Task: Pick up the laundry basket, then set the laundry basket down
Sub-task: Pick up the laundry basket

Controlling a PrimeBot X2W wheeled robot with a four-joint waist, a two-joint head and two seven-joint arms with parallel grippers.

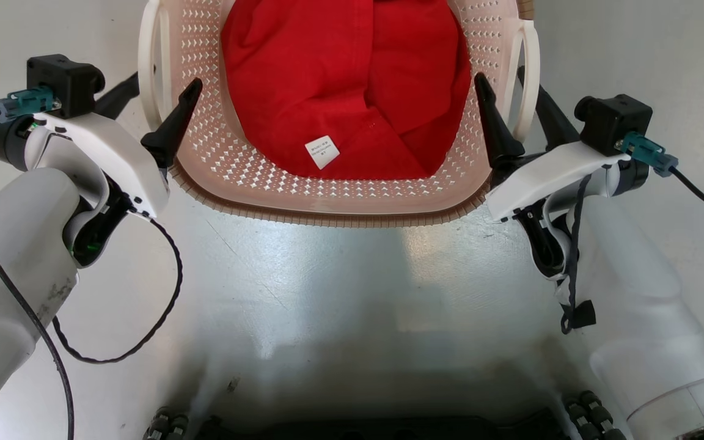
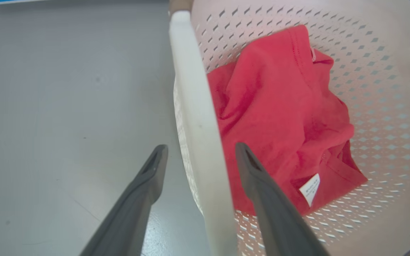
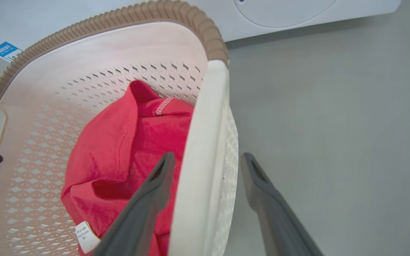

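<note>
Cream basket point(image 1: 340, 201) seems to rest on grey floor point(image 1: 340, 293) just ahead of robot, red shirt point(image 1: 352, 79) inside. Step in hand, I judge: clamp both handles for the lift. Do it well: close both sides together, mid-handle, keep inner fingers off the shirt, then raise arms in sync so basket stays level & doesn't slip. L gripper point(image 2: 201, 146) straddles L handle point(image 2: 190, 89), R gripper point(image 3: 208, 156) straddles R handle point(image 3: 210, 106): one finger inside the wall, one outside, jaws fairly wide w/ gaps both sides, gripping nothing yet.
</note>
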